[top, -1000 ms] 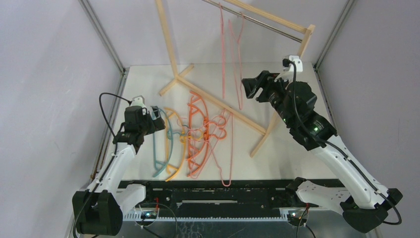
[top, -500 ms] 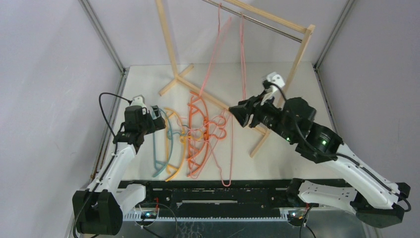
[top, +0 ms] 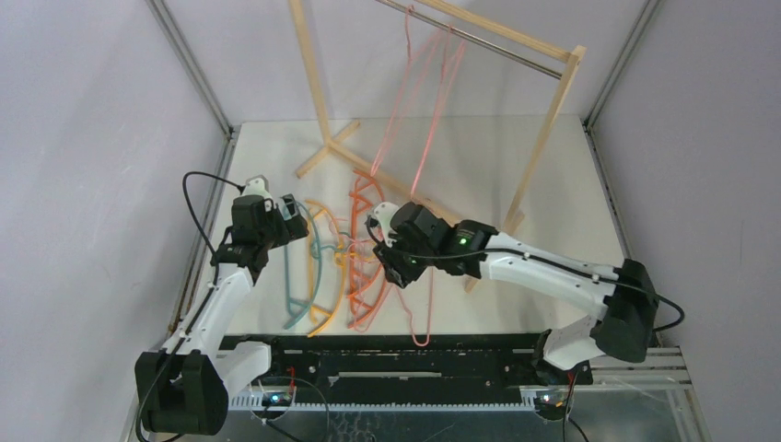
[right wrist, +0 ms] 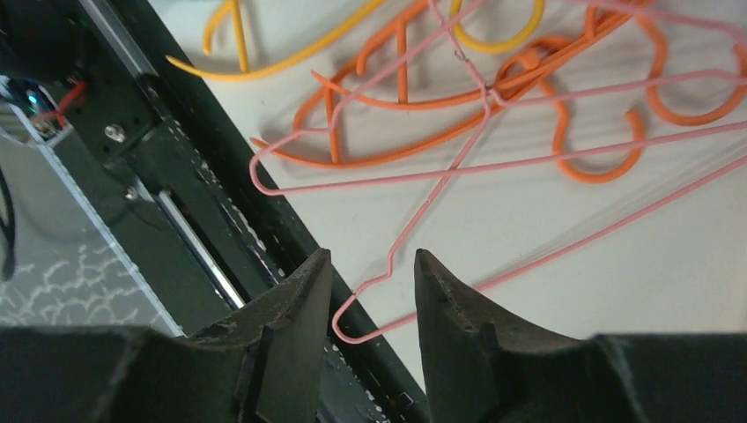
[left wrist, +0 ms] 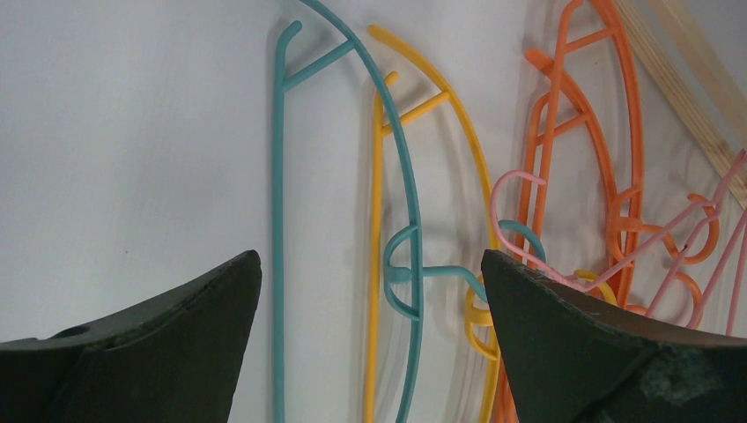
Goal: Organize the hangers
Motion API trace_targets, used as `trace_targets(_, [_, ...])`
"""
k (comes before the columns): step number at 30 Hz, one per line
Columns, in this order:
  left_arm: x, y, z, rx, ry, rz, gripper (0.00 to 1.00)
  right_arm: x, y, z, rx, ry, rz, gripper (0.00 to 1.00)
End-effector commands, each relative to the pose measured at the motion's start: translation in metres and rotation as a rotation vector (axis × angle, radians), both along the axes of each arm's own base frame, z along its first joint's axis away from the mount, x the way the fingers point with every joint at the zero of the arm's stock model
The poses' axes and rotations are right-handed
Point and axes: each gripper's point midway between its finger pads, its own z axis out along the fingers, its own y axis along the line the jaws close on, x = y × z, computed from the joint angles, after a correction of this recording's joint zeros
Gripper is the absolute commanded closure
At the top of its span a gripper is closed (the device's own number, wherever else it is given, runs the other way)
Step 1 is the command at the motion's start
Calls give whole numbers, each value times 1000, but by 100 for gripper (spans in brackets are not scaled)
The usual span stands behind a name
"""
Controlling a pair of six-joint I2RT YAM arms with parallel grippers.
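On worktop (top: 553,184): loose pile of hangers between the two arms, near the front edge.
Teal hanger (left wrist: 401,220): flat, leftmost; its hook crosses the yellow hanger (left wrist: 480,176) beside it.
Orange hangers (top: 364,253): two, overlapping, right of the yellow one, tangled with pink wire hangers (right wrist: 493,167).
Rack (top: 543,106): pale wood with a metal rod; two more pink wire hangers (top: 419,101) hooked on the rod, slanted, blurred.
Left hand (left wrist: 370,344): fingers spread wide, nothing between them, above the teal and yellow hooks.
Right hand (right wrist: 370,308): low over the pile, fingers narrowly apart, a pink wire corner showing in the gap; contact cannot be told.
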Motion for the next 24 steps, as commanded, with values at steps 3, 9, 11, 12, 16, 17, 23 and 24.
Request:
trace_targets(3, [11,-5,22,-35,-75,1,0,-5,14,-45,-50,63,59,54])
trace_targets(9, [10,-8,22,-43,-76,-6,1,-4,15,-97,-96,124,25,56])
trace_targets(11, [10,-7,23,-41,-74,-6,0,-1,17,-110,-103,140,0,57])
trace_targets(12, [10,-8,23,-41,-74,-9,1,-1,18,-117,-109,146,-9,57])
trace_targets(16, [8,-8,26,-37,-71,-18,1,3,20,-130,-106,152,-38,58])
trace_targets(17, [7,-8,26,-32,-68,-23,0,4,21,-133,-103,158,-38,58])
trace_targets(23, [1,-4,21,-2,-44,-27,0,9,17,-150,-136,158,-63,59])
trace_targets(24, [1,-4,20,-2,-43,-26,1,10,15,-151,-139,153,-74,59])
